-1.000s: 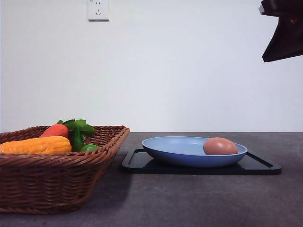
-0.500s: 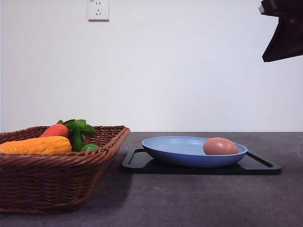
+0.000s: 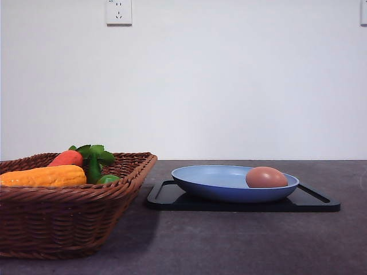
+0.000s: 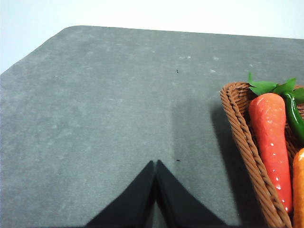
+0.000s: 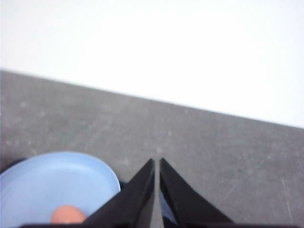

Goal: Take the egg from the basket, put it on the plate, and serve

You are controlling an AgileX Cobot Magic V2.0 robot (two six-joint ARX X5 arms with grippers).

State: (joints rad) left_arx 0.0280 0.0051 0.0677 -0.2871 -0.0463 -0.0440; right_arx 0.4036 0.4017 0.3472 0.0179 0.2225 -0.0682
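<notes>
The pinkish-brown egg (image 3: 266, 177) lies in the right part of the light-blue plate (image 3: 212, 181), which stands on a black tray. From the right wrist view, the egg (image 5: 68, 214) and plate (image 5: 42, 183) lie below and to one side of my right gripper (image 5: 156, 164), whose fingers are shut with nothing between them, high above the table. The brown wicker basket (image 3: 69, 217) stands at the left. My left gripper (image 4: 156, 165) is shut and empty over bare table beside the basket's corner (image 4: 242, 137).
The basket holds an orange gourd-like vegetable (image 3: 43, 176), a red carrot (image 3: 67, 158) with green leaves and a green pepper (image 3: 108, 179). The black tray (image 3: 309, 200) sits right of the basket. A wall socket (image 3: 118, 11) is on the white wall behind.
The dark arm part at the front view's top right corner has left the picture. Egg, plate and basket have not moved.
</notes>
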